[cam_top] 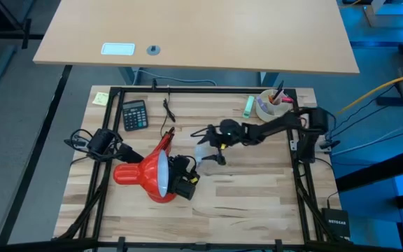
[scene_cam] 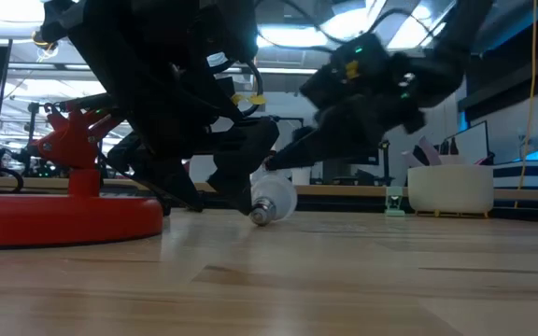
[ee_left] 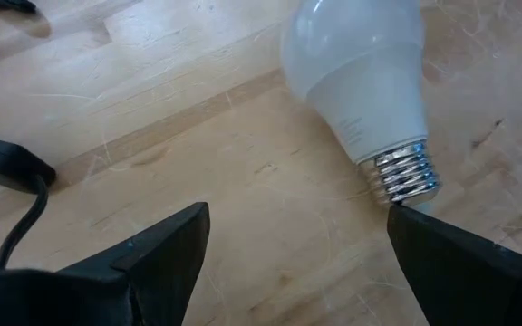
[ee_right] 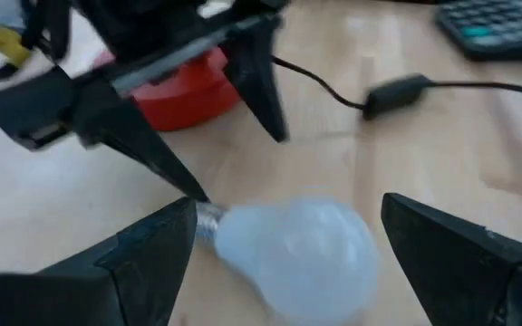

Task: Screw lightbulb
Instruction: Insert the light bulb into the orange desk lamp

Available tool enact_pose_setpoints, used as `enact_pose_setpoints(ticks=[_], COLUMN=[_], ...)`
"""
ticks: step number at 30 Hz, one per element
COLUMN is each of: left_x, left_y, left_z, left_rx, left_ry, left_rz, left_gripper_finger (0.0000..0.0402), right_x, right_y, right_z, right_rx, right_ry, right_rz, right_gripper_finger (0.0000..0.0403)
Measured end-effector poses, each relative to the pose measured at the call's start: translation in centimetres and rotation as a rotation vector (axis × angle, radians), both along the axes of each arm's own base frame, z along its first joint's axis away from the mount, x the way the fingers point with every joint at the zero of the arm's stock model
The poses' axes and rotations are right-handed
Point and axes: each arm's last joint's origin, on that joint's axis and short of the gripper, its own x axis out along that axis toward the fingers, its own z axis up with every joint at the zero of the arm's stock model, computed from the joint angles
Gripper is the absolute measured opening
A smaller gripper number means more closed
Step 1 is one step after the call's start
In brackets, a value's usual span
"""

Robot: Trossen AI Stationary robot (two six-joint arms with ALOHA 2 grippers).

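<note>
The lightbulb (ee_left: 361, 72), white with a silvery screw base (ee_left: 404, 174), lies on its side on the wooden table near the middle (cam_top: 203, 155). My left gripper (ee_left: 297, 226) is open and low at the bulb's base end, beside the red lamp (cam_top: 149, 175). My right gripper (ee_right: 284, 217) is open too. It comes in from the table's right, with one finger on either side of the bulb (ee_right: 297, 244), and shows no touch. In the low view the bulb (scene_cam: 274, 198) rests on the table under both dark grippers. My left gripper has one fingertip (ee_left: 401, 217) right at the end of the bulb's screw base (ee_left: 415, 186), slanting down from the table's left. I cannot tell whether it touches. The bulb lies flat on the table, and nothing is between the two fingers.
The red lamp's round base (scene_cam: 54, 219) stands just left of the bulb. A calculator (cam_top: 134, 114), a loose black cable (cam_top: 166, 108), a green object (cam_top: 248, 105) and a white cup of pens (cam_top: 271, 105) sit toward the far edge. A black frame (cam_top: 299, 175) borders the table.
</note>
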Motion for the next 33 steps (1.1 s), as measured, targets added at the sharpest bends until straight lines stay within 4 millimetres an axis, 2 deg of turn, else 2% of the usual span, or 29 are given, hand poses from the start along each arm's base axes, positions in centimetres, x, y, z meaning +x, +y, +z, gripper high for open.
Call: enact_pose_setpoints(ticks=[3, 7, 15, 22, 26, 28, 33], left_x=[0.0, 0.0, 0.0, 0.0, 0.0, -0.1, -0.2], left_y=[0.0, 0.0, 0.0, -0.1, -0.2, -0.2, -0.5], left_z=[0.0, 0.0, 0.0, 0.0, 0.0, 0.0, 0.0], left_rx=[-0.001, -0.002, -0.007, -0.007, -0.015, -0.015, -0.015], left_ry=[0.001, 0.001, 0.005, 0.008, -0.005, -0.003, -0.006], left_rz=[-0.001, -0.002, -0.005, -0.007, 0.003, 0.002, -0.005], left_gripper_finger=[0.0328, 0.0328, 0.0328, 0.0328, 0.0328, 0.0328, 0.0328], right_x=[1.7, 2.5, 1.1, 0.7, 0.3, -0.5, -2.5], right_y=[-0.8, -1.2, -1.1, -0.6, -0.9, -1.1, -1.6], right_z=[-0.4, -1.2, -2.9, -3.2, -3.4, -3.5, -3.8], right_rx=[0.013, 0.022, 0.013, 0.055, 0.065, 0.103, 0.124], right_ry=[-0.006, 0.037, 0.216, 0.27, 0.267, 0.26, 0.124], right_rz=[0.03, 0.105, 0.194, 0.234, 0.234, 0.259, 0.224], right_gripper_finger=[0.0356, 0.0356, 0.0356, 0.0356, 0.0356, 0.0356, 0.0356])
